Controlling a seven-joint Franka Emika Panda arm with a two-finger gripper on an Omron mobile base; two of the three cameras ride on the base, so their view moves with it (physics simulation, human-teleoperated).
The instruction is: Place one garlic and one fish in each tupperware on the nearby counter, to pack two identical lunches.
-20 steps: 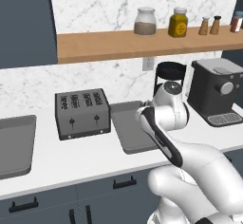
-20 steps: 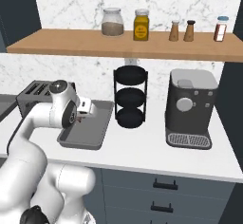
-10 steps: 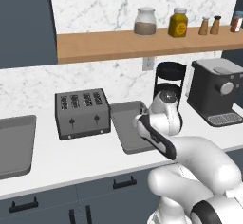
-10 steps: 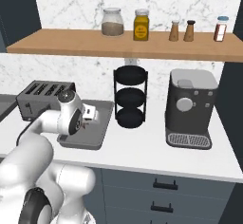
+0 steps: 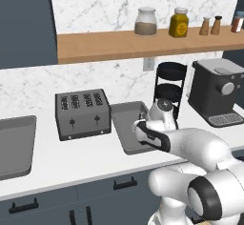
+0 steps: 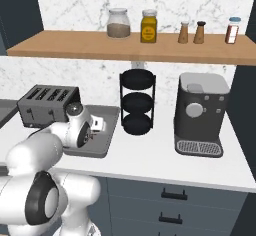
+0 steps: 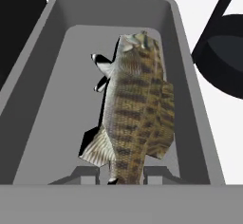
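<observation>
The gripper has its jaws closed on the tail end of a striped brown fish, which hangs over the floor of a grey tray; whether the fish touches the tray I cannot tell. This tray sits on the white counter between the grey toaster on its left and a round black tiered rack on its right. A second grey tray lies far left, beyond the toaster. A coffee machine stands right of the rack.
</observation>
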